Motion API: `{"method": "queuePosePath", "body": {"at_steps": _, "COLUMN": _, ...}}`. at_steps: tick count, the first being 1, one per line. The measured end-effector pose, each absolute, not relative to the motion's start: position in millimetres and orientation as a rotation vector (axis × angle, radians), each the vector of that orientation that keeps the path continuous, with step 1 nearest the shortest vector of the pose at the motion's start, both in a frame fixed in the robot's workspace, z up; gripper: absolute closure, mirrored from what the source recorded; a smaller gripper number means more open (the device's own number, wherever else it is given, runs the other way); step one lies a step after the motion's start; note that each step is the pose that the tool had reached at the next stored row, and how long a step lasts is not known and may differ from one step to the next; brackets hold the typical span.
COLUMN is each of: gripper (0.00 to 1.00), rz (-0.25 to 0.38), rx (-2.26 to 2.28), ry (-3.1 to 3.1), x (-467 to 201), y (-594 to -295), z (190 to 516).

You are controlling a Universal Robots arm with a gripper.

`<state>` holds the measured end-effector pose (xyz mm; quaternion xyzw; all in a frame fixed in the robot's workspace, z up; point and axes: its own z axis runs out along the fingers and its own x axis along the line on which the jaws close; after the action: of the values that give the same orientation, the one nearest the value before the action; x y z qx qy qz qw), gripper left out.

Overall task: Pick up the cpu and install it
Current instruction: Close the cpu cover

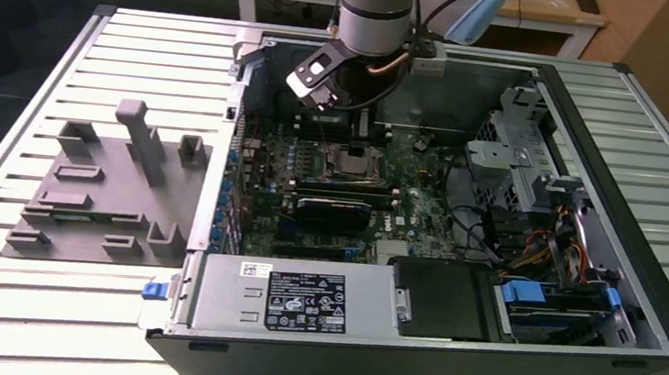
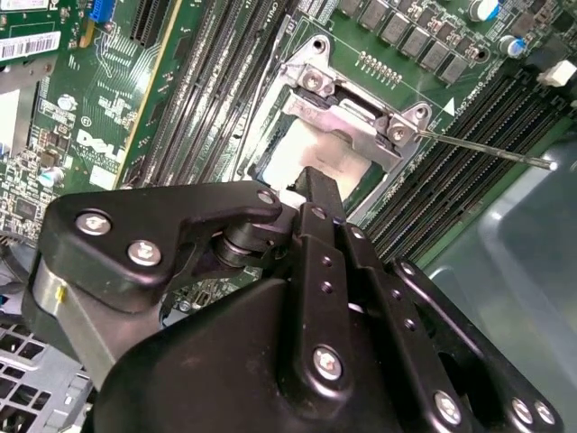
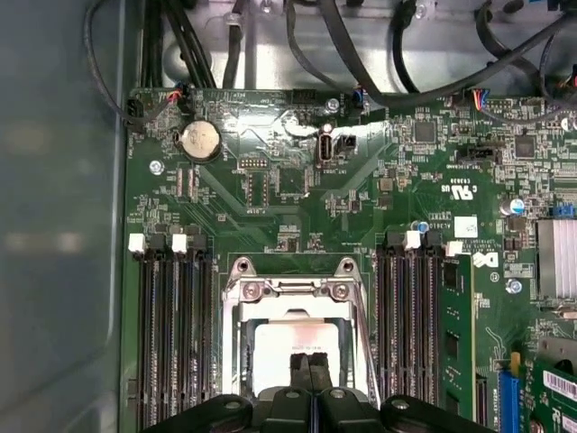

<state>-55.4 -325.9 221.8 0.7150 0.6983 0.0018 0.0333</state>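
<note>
The gripper point(image 3: 309, 363) is closed; tips seemingly touch the cpu point(image 3: 278, 347) in its socket point(image 3: 293, 290).

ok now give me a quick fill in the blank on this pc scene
1. The pincer hangs over the silver ____ lying within the socket frame.
2. The grey fixture blocks stand on the exterior view's ____ of the computer case.
3. The round coin battery sits on the ____ motherboard.
Missing words: cpu; left; green.
</note>
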Motion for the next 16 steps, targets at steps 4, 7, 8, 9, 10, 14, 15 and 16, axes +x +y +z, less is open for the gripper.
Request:
{"method": "queuePosePath", "body": {"at_steps": 4, "gripper": 0.89, "rz": 0.006, "rx": 2.200, "ry": 2.149, "x": -55.5, "y": -326.0, "z": 221.7}}
{"method": "queuePosePath", "body": {"at_steps": 7, "gripper": 0.89, "rz": 0.007, "rx": 2.179, "ry": 2.170, "x": -55.5, "y": -325.9, "z": 221.7}}
{"method": "queuePosePath", "body": {"at_steps": 8, "gripper": 0.89, "rz": 0.007, "rx": 2.164, "ry": 2.185, "x": -55.5, "y": -325.9, "z": 221.7}}
{"method": "queuePosePath", "body": {"at_steps": 9, "gripper": 0.89, "rz": 0.008, "rx": 2.145, "ry": 2.203, "x": -55.5, "y": -325.9, "z": 221.7}}
{"method": "queuePosePath", "body": {"at_steps": 10, "gripper": 0.89, "rz": 0.009, "rx": 2.126, "ry": 2.222, "x": -55.5, "y": -326.0, "z": 221.7}}
{"method": "queuePosePath", "body": {"at_steps": 14, "gripper": 0.89, "rz": 0.013, "rx": 2.043, "ry": 2.299, "x": -55.5, "y": -325.9, "z": 221.6}}
{"method": "queuePosePath", "body": {"at_steps": 15, "gripper": 0.89, "rz": 0.014, "rx": 2.022, "ry": 2.317, "x": -55.5, "y": -325.9, "z": 221.6}}
{"method": "queuePosePath", "body": {"at_steps": 16, "gripper": 0.89, "rz": 0.014, "rx": 2.002, "ry": 2.335, "x": -55.5, "y": -325.9, "z": 221.6}}
